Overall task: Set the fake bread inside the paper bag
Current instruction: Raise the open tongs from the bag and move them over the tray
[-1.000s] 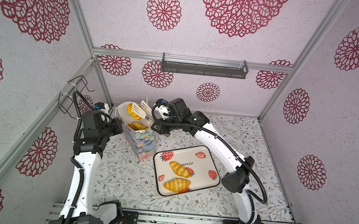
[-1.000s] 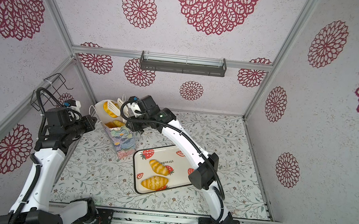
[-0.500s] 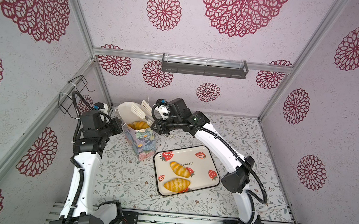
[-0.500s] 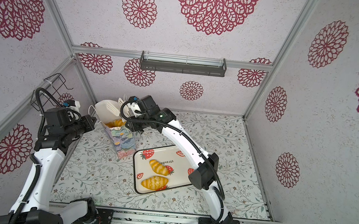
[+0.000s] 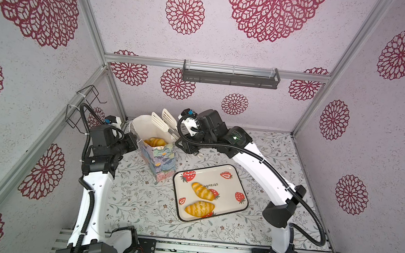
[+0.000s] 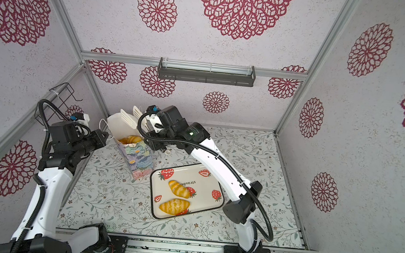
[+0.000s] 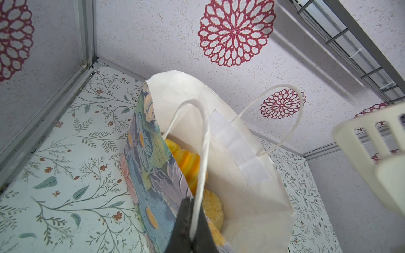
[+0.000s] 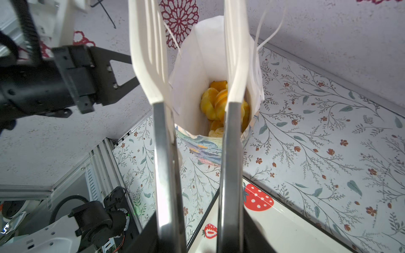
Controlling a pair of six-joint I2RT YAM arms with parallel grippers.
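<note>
Bread run nearly done: my left gripper (image 7: 189,227) pinches the cord handle (image 7: 203,142) of the paper bag (image 5: 160,158). The right gripper (image 8: 198,236) holds white tongs (image 5: 156,124) spread and empty above its mouth. Several pastries (image 5: 155,141) lie inside. Two striped croissants (image 5: 202,191) wait on the strawberry tray (image 5: 228,188).

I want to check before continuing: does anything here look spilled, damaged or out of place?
Nothing is spilled or damaged. One oddity: the paper bag has a misshapen mouth, its far wall bulging round, while the left gripper has its jaws shut on one cord handle.
</note>
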